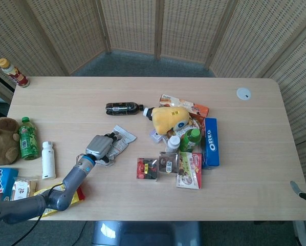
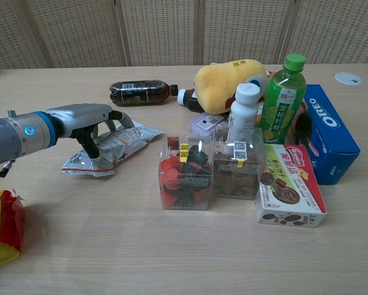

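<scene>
Brown plush toy (image 1: 2, 139), head view only

Head view overhead, chest view low, nearer

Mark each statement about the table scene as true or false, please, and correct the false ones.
1. The left hand rests on a silver snack packet. True.
2. The dark cola bottle stands upright. False: it lies on its side.
3. The blue Oreo box is at the right side of the pile of goods. True.
4. The yellow plush toy lies at the table's near edge. False: it lies behind the white bottle and the green bottle.
5. The right hand holds the green bottle. False: no right hand shows in either view.
</scene>
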`<state>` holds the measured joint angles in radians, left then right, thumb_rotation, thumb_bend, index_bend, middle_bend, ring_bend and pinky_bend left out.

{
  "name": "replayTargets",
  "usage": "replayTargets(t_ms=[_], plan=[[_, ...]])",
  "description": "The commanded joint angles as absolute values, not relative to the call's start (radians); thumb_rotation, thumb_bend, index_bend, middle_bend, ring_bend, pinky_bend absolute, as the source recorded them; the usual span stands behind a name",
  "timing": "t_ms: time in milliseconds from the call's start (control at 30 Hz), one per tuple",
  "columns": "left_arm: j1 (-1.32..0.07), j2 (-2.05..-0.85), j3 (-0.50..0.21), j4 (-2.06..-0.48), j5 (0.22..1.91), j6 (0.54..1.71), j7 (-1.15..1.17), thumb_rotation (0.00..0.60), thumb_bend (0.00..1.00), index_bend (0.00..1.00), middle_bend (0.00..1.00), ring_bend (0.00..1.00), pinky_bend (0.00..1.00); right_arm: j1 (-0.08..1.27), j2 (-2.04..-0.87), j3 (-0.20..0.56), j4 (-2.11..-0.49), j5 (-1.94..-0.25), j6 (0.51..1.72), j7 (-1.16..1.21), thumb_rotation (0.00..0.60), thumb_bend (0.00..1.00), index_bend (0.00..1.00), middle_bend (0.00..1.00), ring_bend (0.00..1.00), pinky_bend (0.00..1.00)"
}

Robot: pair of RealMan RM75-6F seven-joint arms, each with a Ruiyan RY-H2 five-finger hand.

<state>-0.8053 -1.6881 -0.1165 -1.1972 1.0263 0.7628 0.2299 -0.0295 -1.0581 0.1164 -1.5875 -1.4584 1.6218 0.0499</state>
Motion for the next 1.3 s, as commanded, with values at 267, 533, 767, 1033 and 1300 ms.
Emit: replayTargets(t_ms=[267,533,767,1033,1300], plan=[[-0.769,-1.669,-0.151,-1.211,1.105,0.836,0.121,0.6,0.25,0.58,0.44,0.58,0.71,-0.031,-1.056,0.119,-1.594,-1.458,1.622,0.048,0.585,0.2,0.0,0.0,0.0,0.0],[-0.727,-1.537,-0.193,-1.352,1.164,0.942,0.073,0.6,0.24,0.59,0.45,0.58,0.71,-0.022,-1.063,0.119,-1.59,-1.465,1.612,0.051,0.587,0.2,0.0,0.0,0.0,0.0],[-0.686,-1.372,-0.251,-1.567,1.21,1.062,0.07,0.6,0.23,0.58,0.45,0.58,0.71,-0.002,-1.084,0.116,-1.573,-1.479,1.587,0.054,0.585,0.2,0.0,0.0,0.0,0.0],[-0.659,-1.258,-0.32,-1.732,1.23,1.156,0.058,0.6,0.22,0.58,0.45,0.58,0.71,0.009,-1.098,0.112,-1.557,-1.491,1.578,0.067,0.589,0.2,0.0,0.0,0.0,0.0],[-0.64,-1.219,-0.35,-1.809,1.254,1.226,0.053,0.6,0.22,0.58,0.45,0.58,0.7,0.003,-1.099,0.106,-1.55,-1.498,1.587,0.082,0.585,0.2,0.0,0.0,0.0,0.0]])
